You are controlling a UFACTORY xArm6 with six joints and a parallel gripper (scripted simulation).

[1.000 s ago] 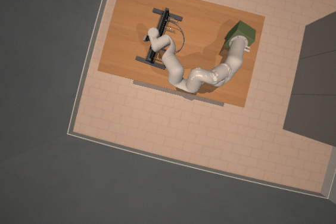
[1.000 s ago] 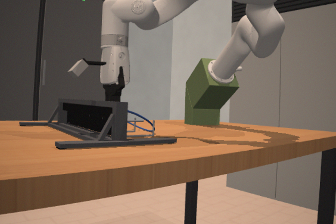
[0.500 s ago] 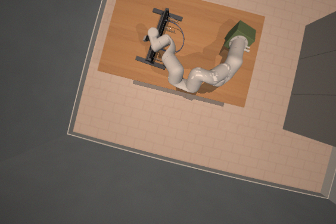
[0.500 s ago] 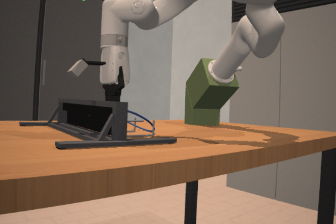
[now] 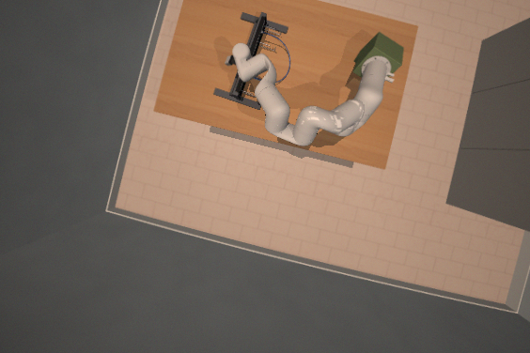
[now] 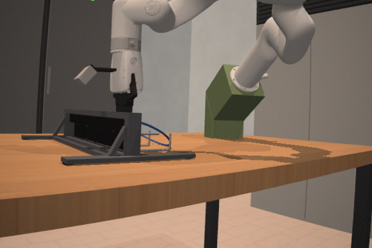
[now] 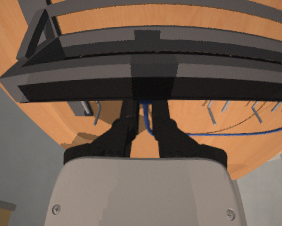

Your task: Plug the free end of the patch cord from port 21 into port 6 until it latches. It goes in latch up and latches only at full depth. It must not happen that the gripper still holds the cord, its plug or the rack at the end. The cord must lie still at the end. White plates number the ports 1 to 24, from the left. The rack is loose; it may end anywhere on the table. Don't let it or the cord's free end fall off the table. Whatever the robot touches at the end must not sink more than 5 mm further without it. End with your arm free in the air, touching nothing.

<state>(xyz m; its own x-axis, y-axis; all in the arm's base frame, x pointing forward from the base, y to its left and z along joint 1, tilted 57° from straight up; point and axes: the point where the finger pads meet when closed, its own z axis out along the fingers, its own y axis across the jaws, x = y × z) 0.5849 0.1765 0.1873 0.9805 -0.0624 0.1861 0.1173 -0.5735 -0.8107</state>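
The dark grey rack (image 5: 253,30) (image 6: 99,128) (image 7: 75,74) stands on the wooden table (image 5: 197,23) (image 6: 132,187), near its left part. The blue patch cord (image 5: 288,55) (image 6: 158,132) (image 7: 212,136) loops out on the rack's cable side. My gripper (image 6: 125,105) (image 7: 145,96) points straight down at the rack's top edge, about mid-length. Its fingers stand narrow and are shut on the cord's dark plug (image 7: 150,78) at their tips. A piece of blue cord runs down between the fingers. The rack's top hides the fingertips and the port numbers.
The arm's green base block (image 5: 381,53) (image 6: 227,105) stands on the table's right part. Thin grey wire brackets (image 6: 155,144) stick out on the rack's cable side. The rack's long feet (image 6: 128,158) lie flat on the table, well inside its edges.
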